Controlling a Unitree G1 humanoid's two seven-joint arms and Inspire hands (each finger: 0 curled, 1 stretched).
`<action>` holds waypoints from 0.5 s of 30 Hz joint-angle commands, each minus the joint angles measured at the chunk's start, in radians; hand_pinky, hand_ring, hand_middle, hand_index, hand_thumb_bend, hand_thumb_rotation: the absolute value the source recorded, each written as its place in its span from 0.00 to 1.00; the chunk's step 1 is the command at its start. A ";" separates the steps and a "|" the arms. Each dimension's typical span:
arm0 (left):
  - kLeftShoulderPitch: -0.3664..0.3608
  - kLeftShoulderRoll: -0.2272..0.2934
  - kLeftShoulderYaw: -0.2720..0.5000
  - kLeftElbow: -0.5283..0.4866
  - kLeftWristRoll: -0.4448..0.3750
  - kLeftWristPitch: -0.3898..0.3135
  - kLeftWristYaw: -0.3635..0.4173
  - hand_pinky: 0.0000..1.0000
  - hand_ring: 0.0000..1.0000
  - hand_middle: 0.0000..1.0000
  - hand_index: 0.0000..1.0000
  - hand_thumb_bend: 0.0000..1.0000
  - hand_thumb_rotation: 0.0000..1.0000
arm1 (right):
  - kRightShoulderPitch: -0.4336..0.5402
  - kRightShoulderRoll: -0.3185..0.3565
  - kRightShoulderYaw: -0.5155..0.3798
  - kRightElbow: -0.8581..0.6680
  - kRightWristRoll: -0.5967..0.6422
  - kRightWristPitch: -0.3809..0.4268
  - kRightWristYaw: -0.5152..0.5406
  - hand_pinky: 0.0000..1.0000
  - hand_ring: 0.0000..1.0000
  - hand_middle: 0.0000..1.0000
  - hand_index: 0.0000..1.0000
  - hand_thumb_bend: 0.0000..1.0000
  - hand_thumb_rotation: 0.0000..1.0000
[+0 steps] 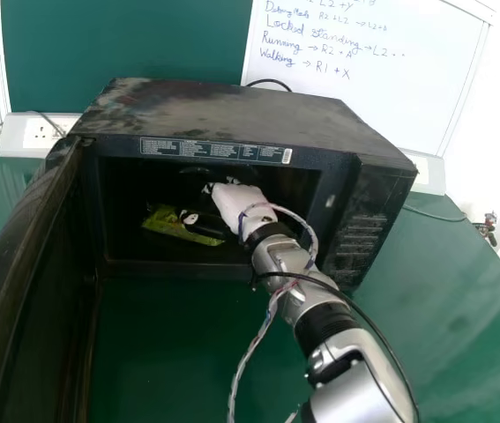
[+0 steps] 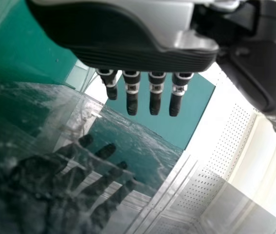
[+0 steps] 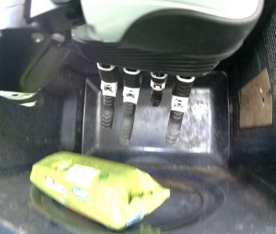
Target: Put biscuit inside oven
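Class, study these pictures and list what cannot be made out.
- Contents of the green packet: right wrist view, hidden by its wrapper.
- Some of the inside of the oven: head view, behind the right hand.
- Part of the door: head view, cut off by left edge.
- Top of the whiteboard: head view, top edge.

biscuit pkt [image 1: 172,225] in oven [image 1: 232,106], nr r hand [image 1: 239,203]

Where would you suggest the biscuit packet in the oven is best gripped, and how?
I'd grip the packet across its thick middle, coming through the open front of the oven and down from above: it lies roughly crosswise, and its crumpled end looks thinner.
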 commanded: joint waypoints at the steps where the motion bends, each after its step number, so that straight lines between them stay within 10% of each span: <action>1: 0.002 -0.003 0.004 0.013 0.000 -0.010 -0.005 0.88 0.94 0.98 0.95 1.00 0.49 | 0.014 -0.014 -0.013 -0.017 0.017 -0.025 -0.016 0.62 0.69 0.71 0.77 0.71 0.68; 15: -0.028 0.018 0.013 0.029 -0.006 0.001 -0.006 0.86 0.92 0.96 0.96 1.00 0.48 | 0.099 -0.095 -0.026 -0.085 0.029 -0.093 -0.061 0.65 0.75 0.79 0.77 0.73 0.69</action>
